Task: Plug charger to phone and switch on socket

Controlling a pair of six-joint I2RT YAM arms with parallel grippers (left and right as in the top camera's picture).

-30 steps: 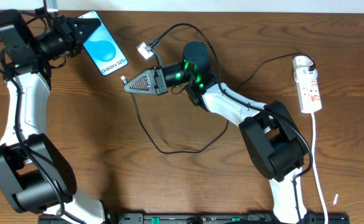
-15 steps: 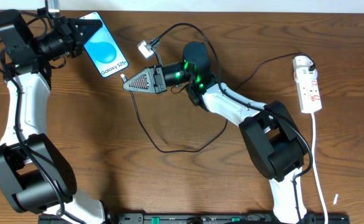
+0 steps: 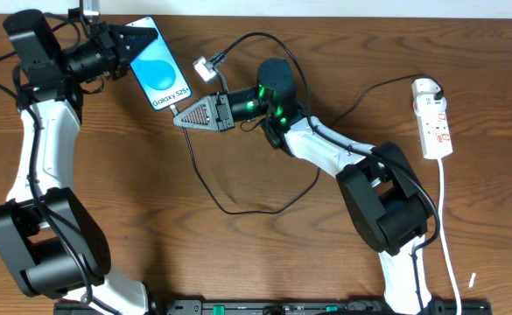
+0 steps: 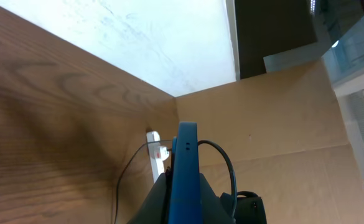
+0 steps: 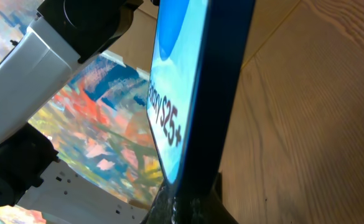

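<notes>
my left gripper (image 3: 135, 38) was clenched on the top end of the phone (image 3: 161, 74), near the far left edge of the table (image 3: 150, 236). my right gripper (image 3: 183, 115) was clamped on the plug tip of the charger (image 3: 242, 213), right at the phone's lower edge. i could not tell whether it had seated. the socket (image 3: 432, 118) lay untouched, well apart at the right, its switch left to do. open wood lay between, and only the slack cable loop looked like a snag.
</notes>
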